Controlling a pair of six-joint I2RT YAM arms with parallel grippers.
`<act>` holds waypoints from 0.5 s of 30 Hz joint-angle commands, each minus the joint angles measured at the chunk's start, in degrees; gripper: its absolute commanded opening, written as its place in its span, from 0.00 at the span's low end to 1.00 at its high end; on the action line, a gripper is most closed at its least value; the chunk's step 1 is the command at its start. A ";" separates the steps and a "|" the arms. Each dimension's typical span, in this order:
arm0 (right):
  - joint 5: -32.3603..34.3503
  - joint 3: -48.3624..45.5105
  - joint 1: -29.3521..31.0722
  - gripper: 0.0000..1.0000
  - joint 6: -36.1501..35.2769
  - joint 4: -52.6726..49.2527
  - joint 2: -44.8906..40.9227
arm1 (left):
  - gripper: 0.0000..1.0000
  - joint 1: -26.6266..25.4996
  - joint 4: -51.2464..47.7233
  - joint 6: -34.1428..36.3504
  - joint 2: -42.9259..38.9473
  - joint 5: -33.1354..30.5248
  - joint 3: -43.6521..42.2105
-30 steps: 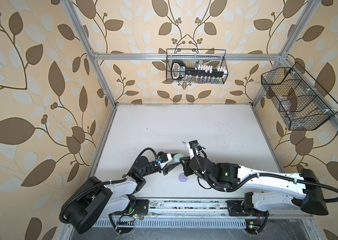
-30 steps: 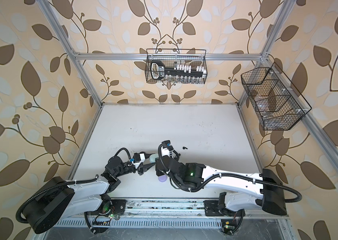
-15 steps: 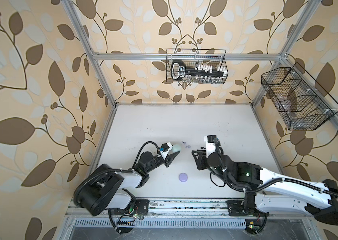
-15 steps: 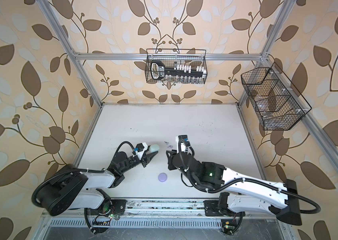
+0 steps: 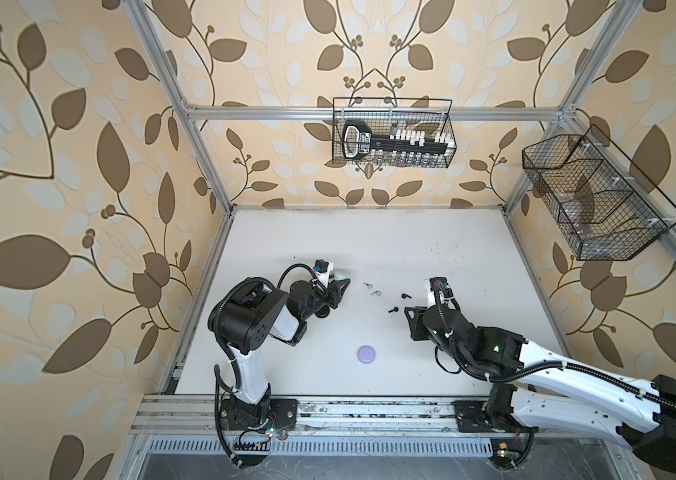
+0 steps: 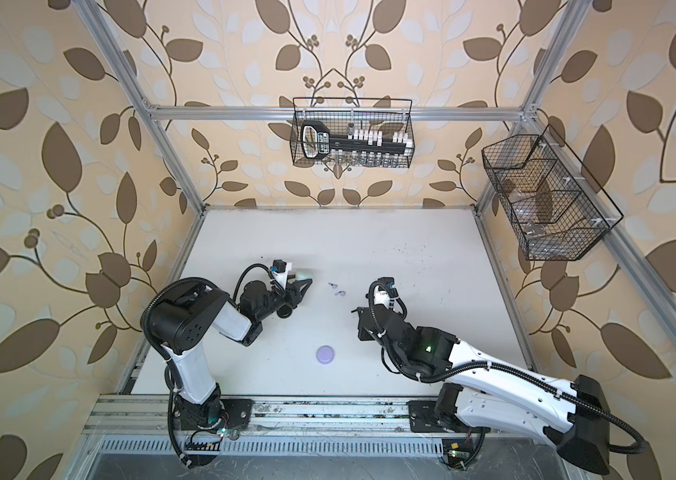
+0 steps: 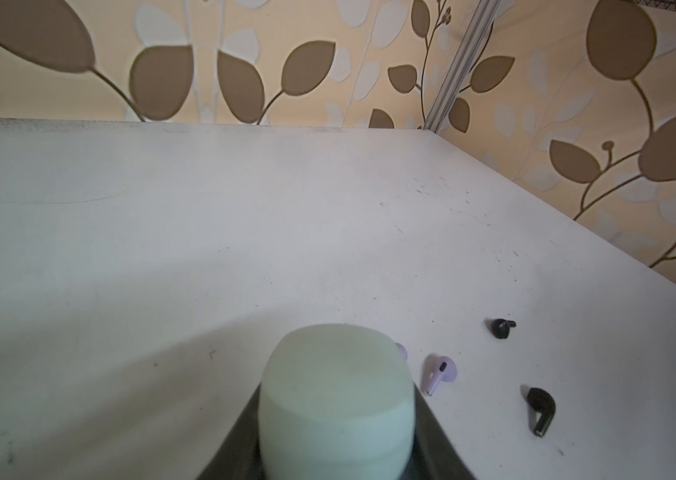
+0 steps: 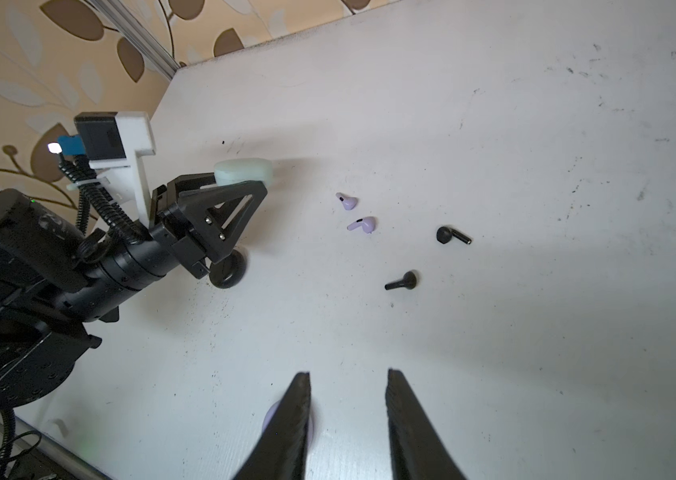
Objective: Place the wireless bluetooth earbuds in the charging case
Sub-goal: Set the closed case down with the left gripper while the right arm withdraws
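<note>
Your arms have pulled apart over the white surface (image 5: 369, 245). Your left tool (image 5: 342, 279) is clamped on the pale mint rounded plastic case (image 7: 336, 395). Your right tool (image 8: 346, 374) has opened and is empty. Two lilac stemmed earbuds (image 8: 362, 225) and two black stemmed earbuds (image 8: 409, 278) lie loose between them, not yet in a case.
</note>
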 commanded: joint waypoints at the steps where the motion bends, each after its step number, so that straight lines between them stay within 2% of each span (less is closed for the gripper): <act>1: -1.26 -0.16 -0.24 0.32 0.62 0.54 0.50 | 0.00 1.04 5.02 -4.75 1.05 2.50 1.91; 6: -1.03 -0.03 -0.34 0.33 0.44 0.17 0.45 | 0.00 1.41 5.08 -10.96 5.16 -0.36 3.71; 8: -1.30 -0.25 -0.36 0.33 0.47 0.22 0.22 | 0.00 1.41 5.05 -13.27 7.69 0.34 5.26; 11: -1.08 -0.22 -0.30 0.33 0.54 -0.27 0.22 | 0.00 1.41 5.03 -14.71 10.48 0.64 7.17; 15: -1.47 -0.93 -0.31 0.34 0.60 0.17 0.05 | 0.00 1.41 5.04 -13.92 9.94 0.54 6.65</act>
